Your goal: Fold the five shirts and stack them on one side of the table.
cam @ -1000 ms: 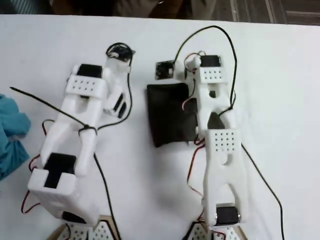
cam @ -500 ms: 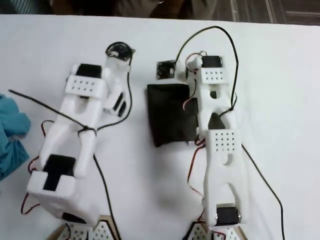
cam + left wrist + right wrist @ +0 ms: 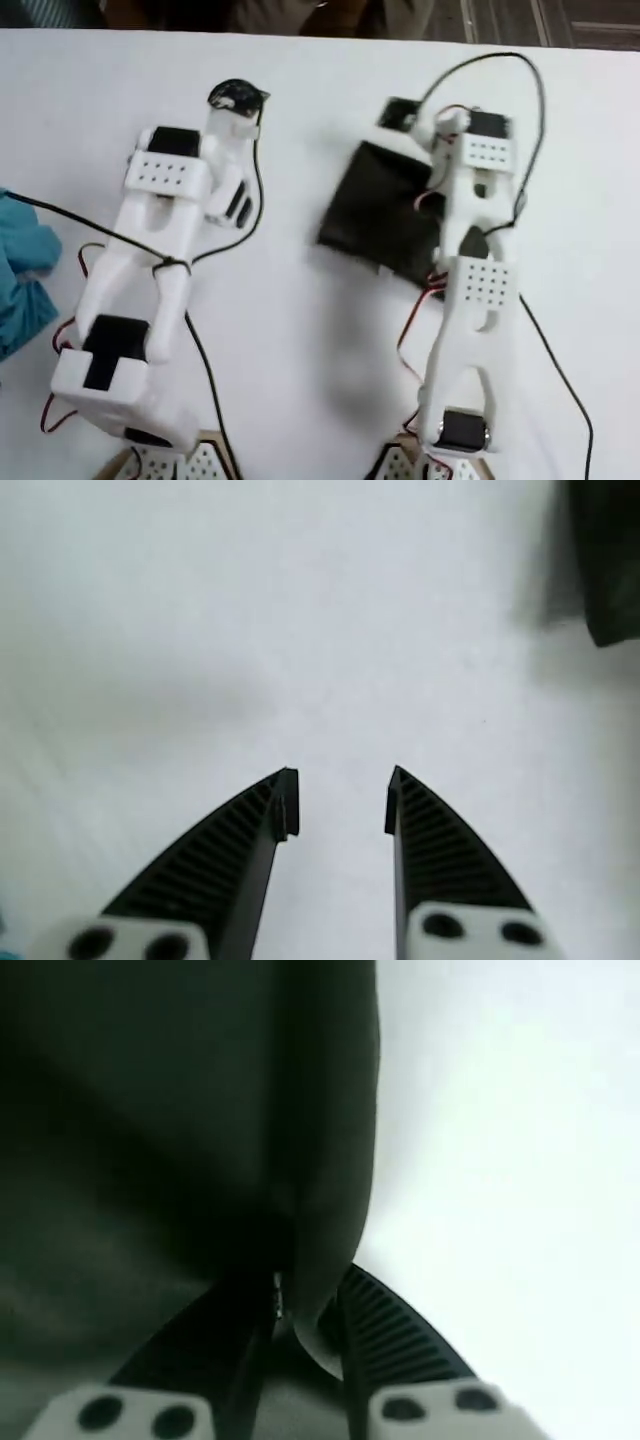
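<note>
The left arm (image 3: 150, 250) and right arm (image 3: 470, 300) are white plastic with black servo blocks and hole-dotted panels. Black cables (image 3: 500, 56) and red wires (image 3: 402, 340) trail along them. The left gripper (image 3: 340, 810) and right gripper (image 3: 305, 1320) have black ribbed fingers (image 3: 230, 860) on white, screw-holed bases.

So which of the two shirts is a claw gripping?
The black shirt, pinched by the right gripper; the blue shirt lies crumpled off to the side, untouched.

Black shirt (image 3: 380, 205): folded to a compact rectangle, resting on the white bench (image 3: 300, 330) right of centre, turned askew with one corner toward the far edge. A fold at its rim is pinched in the right tool (image 3: 305, 1305). Teal garment (image 3: 22, 270): unfolded, crumpled in a heap at the bench's left edge.
</note>
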{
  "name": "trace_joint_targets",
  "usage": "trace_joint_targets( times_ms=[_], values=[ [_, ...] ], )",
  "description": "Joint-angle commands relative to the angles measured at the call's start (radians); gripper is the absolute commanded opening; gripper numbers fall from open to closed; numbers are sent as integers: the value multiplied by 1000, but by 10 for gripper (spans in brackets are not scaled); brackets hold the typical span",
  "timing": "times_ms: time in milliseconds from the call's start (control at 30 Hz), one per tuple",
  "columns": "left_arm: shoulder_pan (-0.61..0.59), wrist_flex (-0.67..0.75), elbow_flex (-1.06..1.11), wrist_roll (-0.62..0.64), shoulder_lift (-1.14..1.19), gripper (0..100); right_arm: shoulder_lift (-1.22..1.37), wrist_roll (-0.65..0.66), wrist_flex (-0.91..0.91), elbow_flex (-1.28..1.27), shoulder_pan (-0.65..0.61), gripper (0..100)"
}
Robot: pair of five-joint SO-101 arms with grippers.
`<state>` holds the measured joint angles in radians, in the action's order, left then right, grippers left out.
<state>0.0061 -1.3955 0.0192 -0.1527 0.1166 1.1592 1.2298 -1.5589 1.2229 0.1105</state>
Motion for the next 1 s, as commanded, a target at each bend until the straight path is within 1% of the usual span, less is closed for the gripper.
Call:
trace_joint_targets(
  times_ms=[0, 133, 233, 333, 433, 533, 633, 767, 867, 967],
  values=[
    [2, 15, -8, 68, -54, 172, -108, -55, -74, 14, 59, 22],
    [66, 68, -2, 135, -51, 172, -128, -187, -173, 14, 77, 22],
    [152, 129, -4, 175, -32, 172, -139, -321, -182, 14, 85, 22],
    [212, 195, -4, 216, 54, 172, -160, -451, -182, 12, 82, 21],
    [245, 244, -27, 221, 210, 173, -174, -482, -193, 6, 70, 21],
    [250, 241, -134, 216, 373, 173, -176, -482, -202, 6, 70, 21],
    [250, 130, -325, 213, 502, 173, -170, -482, -202, 5, 71, 21],
    [265, -68, -598, 146, 628, 173, -168, -482, -202, 5, 65, 21],
    [275, -170, -786, 66, 692, 173, -168, -482, -202, 5, 64, 21],
    [282, -245, -937, -54, 749, 173, -166, -480, -202, 3, 68, 21]
  ],
)
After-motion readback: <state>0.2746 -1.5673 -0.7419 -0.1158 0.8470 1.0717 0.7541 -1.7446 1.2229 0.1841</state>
